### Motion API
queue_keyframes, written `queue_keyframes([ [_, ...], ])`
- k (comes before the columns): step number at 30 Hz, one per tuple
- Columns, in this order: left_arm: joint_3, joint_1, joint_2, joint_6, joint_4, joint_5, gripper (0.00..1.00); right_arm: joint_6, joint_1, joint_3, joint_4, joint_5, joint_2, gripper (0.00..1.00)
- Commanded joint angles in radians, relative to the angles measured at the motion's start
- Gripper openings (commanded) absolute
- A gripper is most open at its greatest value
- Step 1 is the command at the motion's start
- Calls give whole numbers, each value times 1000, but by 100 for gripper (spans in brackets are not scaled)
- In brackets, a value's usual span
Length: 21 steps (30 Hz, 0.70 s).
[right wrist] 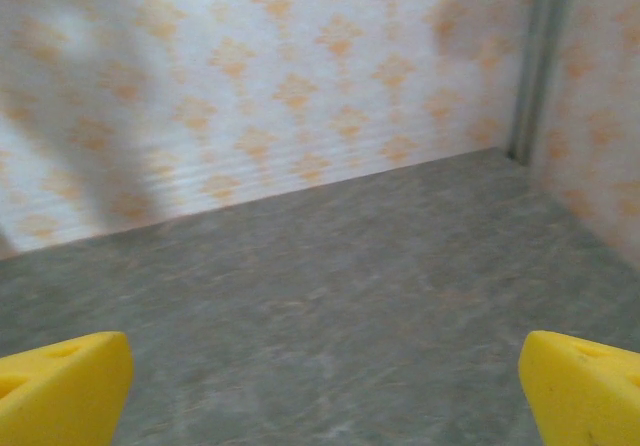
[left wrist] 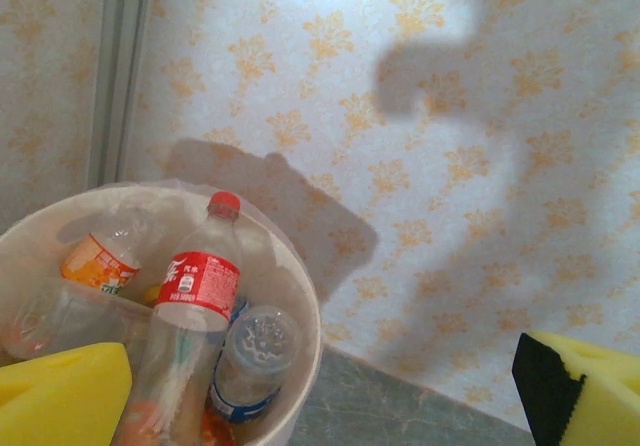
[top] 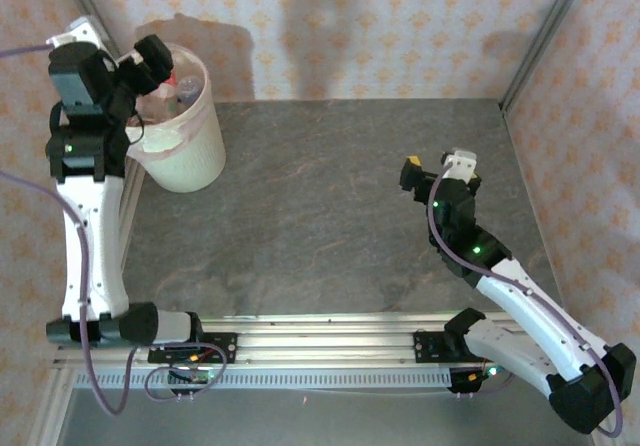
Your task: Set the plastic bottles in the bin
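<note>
The white bin [top: 196, 152] stands at the far left of the table. Several plastic bottles lie inside the bin [left wrist: 306, 311]: a red-labelled one with a red cap [left wrist: 200, 288], an orange-labelled one [left wrist: 100, 262] and a blue-labelled one seen bottom-up [left wrist: 246, 364]. My left gripper [top: 150, 64] hangs over the bin's left rim, open, with nothing between its yellow pads [left wrist: 62, 396]. My right gripper [top: 413, 178] hovers over the right half of the table, open and empty, and in its wrist view the gripper [right wrist: 325, 396] looks over bare table towards the far wall.
Patterned walls close off the table at the back and on both sides. A metal post [right wrist: 538, 61] marks the far right corner. The grey table surface [top: 330, 216] stretches between the bin and the right arm.
</note>
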Motion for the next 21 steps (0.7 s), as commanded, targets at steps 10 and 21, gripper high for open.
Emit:
queue_keyframes([
  [10,-698,4,-524,-14,299,-276,100,-78,-335,-245,263,114,76,99],
  [21,-1204,5,-712,-39,443,-505,100,-93,-609,-294,472,-357,443,99],
])
